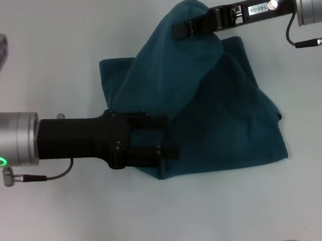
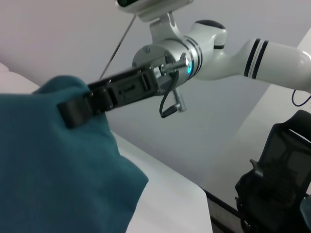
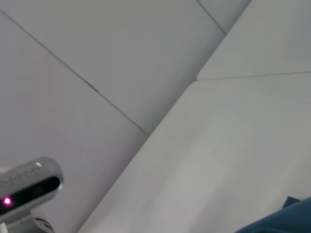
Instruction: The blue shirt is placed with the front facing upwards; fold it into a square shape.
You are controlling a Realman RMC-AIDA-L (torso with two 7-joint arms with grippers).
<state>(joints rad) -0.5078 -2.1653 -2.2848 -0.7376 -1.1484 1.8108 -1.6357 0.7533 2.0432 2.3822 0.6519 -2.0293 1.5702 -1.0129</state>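
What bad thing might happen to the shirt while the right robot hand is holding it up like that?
The right gripper pinches only a small peak of the blue shirt, so the cloth might slip out and flop down. The left gripper is open over the near edge; if the two move unevenly, the fold may land crooked, not square, on the table.

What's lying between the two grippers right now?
Only the blue shirt. In the head view its raised cloth spans from the right gripper, gripping a lifted peak, down to the left gripper at its near edge. Nothing else lies between.
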